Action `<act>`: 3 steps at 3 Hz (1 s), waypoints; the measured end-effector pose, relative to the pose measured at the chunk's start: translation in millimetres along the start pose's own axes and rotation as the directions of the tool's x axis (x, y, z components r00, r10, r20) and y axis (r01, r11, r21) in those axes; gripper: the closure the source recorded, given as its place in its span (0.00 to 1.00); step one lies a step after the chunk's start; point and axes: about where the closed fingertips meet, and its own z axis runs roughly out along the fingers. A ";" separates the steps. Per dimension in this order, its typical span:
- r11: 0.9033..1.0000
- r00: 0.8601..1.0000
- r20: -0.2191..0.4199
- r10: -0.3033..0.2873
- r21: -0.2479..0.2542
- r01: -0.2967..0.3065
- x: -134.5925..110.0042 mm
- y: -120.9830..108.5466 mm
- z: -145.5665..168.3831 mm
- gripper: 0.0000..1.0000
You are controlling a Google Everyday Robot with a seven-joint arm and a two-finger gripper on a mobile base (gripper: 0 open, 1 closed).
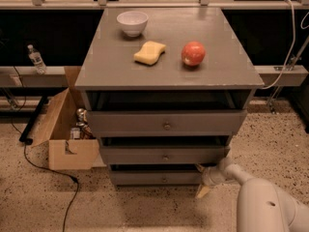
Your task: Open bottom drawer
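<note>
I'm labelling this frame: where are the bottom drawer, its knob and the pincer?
bottom drawer (140, 178): camera view, grey front left of its knob.
knob (164, 180): camera view, its round metal face.
pincer (199, 181): camera view, midway between its spread fingertips, beside the drawer's right end.

Spread pincer (201, 180) at right front corner of bottom drawer (149, 178)

One camera, high in front, tilted down at the cabinet (217, 66), fairly near, tool (201, 179) low at right
</note>
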 end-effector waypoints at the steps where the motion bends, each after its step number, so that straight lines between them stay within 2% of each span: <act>1: 1.000 1.000 -0.003 -0.013 -0.017 0.013 -4.1 7.8 2.8 0.27; 2: 0.999 0.999 0.033 0.011 -0.053 -0.009 -6.0 47.3 -27.0 0.57; 3: 0.999 0.999 0.033 0.011 -0.054 -0.009 -8.3 46.2 -30.7 0.81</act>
